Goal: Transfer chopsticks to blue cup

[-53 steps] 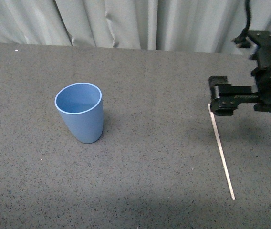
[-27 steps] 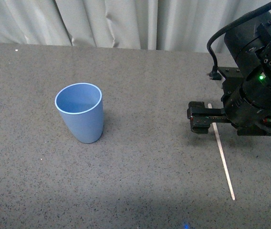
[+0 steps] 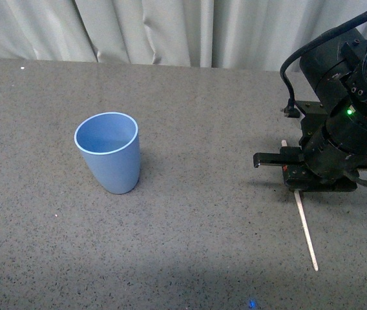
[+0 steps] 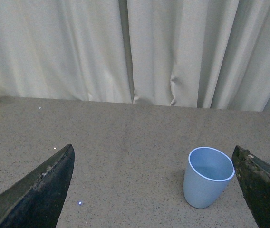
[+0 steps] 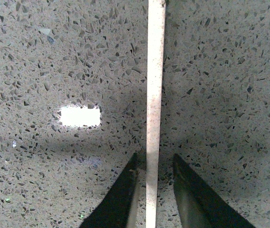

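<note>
Chopsticks (image 3: 305, 226): single thin stick flat on bench (image 3: 203, 232), judged light, stiff, prone to pivot; right gripper (image 5: 154, 161) jaws straddle it off-centre, slightly open

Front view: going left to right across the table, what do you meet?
blue cup → chopstick. The right gripper sits astride the chopstick's far part, overlapping it, so it gets no separate place.
</note>
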### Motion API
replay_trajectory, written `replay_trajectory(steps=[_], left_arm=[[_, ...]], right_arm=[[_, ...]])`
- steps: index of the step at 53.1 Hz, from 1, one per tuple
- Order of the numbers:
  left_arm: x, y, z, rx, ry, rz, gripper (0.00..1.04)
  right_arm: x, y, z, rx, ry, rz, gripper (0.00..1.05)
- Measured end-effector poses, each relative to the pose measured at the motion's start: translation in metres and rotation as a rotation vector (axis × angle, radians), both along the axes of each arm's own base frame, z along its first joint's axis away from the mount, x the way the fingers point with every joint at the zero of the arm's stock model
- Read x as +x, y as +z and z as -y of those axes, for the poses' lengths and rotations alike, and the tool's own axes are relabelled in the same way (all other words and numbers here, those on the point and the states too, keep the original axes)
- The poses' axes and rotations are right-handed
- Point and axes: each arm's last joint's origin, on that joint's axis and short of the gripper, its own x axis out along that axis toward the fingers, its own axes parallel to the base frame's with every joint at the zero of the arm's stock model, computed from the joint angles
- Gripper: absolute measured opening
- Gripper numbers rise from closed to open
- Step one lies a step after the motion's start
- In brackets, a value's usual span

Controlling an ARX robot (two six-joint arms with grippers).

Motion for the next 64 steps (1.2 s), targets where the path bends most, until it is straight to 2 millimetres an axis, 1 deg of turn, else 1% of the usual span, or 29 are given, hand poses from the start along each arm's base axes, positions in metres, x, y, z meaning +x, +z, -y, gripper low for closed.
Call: replay_trajectory(steps=[2, 3, 5, 12, 15, 20, 21, 22, 23, 24, 25, 26, 29, 32, 34, 36, 40, 50, 64], left_arm=[[0.0, 0.0, 0.0, 0.0, 0.0, 0.0, 0.98], [0.0, 0.0, 0.0, 0.0, 0.0, 0.0, 0.98], [0.0, 0.0, 0.0, 0.0, 0.0, 0.0, 0.98], [0.0, 0.0, 0.0, 0.0, 0.0, 0.0, 0.98], [0.0, 0.0, 0.0, 0.0, 0.0, 0.0, 0.98], [0.0, 0.0, 0.0, 0.0, 0.0, 0.0, 0.98], [0.0, 0.0, 0.0, 0.0, 0.0, 0.0, 0.98], [0.0, 0.0, 0.0, 0.0, 0.0, 0.0, 0.98], [0.0, 0.0, 0.0, 0.0, 0.0, 0.0, 0.98], [0.0, 0.0, 0.0, 0.0, 0.0, 0.0, 0.98], [0.0, 0.0, 0.0, 0.0, 0.0, 0.0, 0.98], [0.0, 0.0, 0.0, 0.0, 0.0, 0.0, 0.98], [0.0, 0.0, 0.0, 0.0, 0.0, 0.0, 0.98], [0.0, 0.0, 0.0, 0.0, 0.0, 0.0, 0.98], [0.0, 0.0, 0.0, 0.0, 0.0, 0.0, 0.98], [0.0, 0.0, 0.0, 0.0, 0.0, 0.0, 0.98], [0.0, 0.0, 0.0, 0.0, 0.0, 0.0, 0.98], [0.0, 0.0, 0.0, 0.0, 0.0, 0.0, 0.98], [0.0, 0.0, 0.0, 0.0, 0.0, 0.0, 0.98]], right_arm=[[0.0, 0.0, 0.0, 0.009, 0.001, -0.002, 0.12], [0.0, 0.0, 0.0, 0.018, 0.002, -0.004, 0.07], [0.001, 0.0, 0.001, 0.025, 0.0, -0.002, 0.01], [0.001, 0.002, 0.002, 0.043, 0.008, 0.031, 0.01], [-0.002, 0.01, 0.003, 0.068, 0.017, 0.079, 0.01], [-0.005, 0.037, -0.003, 0.117, 0.079, 0.265, 0.01], [-0.005, 0.046, -0.004, 0.136, 0.104, 0.32, 0.01], [-0.006, 0.051, -0.006, 0.148, 0.114, 0.348, 0.01], [-0.007, 0.062, -0.008, 0.173, 0.139, 0.407, 0.01], [-0.007, 0.067, -0.01, 0.184, 0.152, 0.436, 0.01], [-0.008, 0.077, -0.013, 0.202, 0.176, 0.497, 0.01], [-0.009, 0.082, -0.014, 0.21, 0.194, 0.528, 0.01], [-0.013, 0.107, -0.024, 0.256, 0.276, 0.682, 0.01], [-0.017, 0.122, -0.032, 0.304, 0.336, 0.776, 0.01], [-0.022, 0.135, -0.042, 0.368, 0.419, 0.875, 0.01], [-0.025, 0.139, -0.049, 0.401, 0.458, 0.909, 0.01], [-0.031, 0.14, -0.062, 0.45, 0.539, 0.956, 0.01], [-0.04, 0.131, -0.093, 0.567, 0.691, 1.012, 0.01], [-0.037, 0.117, -0.134, 0.688, 0.788, 1.043, 0.01]])
